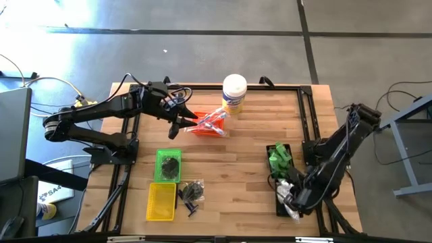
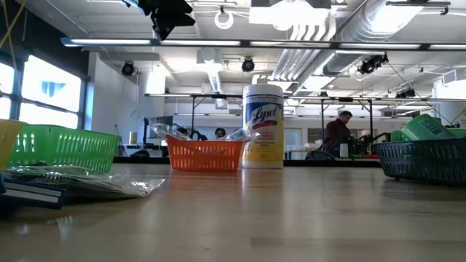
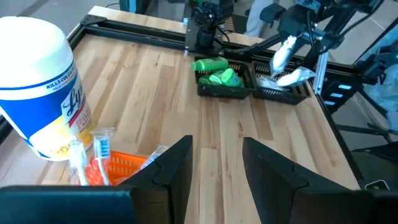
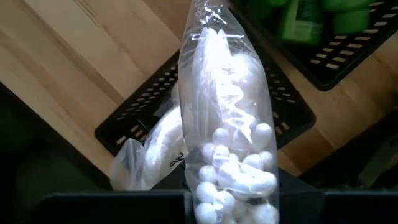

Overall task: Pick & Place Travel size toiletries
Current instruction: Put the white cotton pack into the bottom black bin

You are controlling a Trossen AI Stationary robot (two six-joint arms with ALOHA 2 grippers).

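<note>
Right gripper (image 4: 233,199) pinches a clear bag (image 4: 227,124) over the black tray (image 4: 149,99); lower straight in before releasing. Left gripper (image 3: 214,165) hovers half-open, empty, beside the orange tray (image 3: 115,167).

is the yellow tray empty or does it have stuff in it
Empty, as far as the high view shows: the yellow tray shows only its own mesh.
</note>
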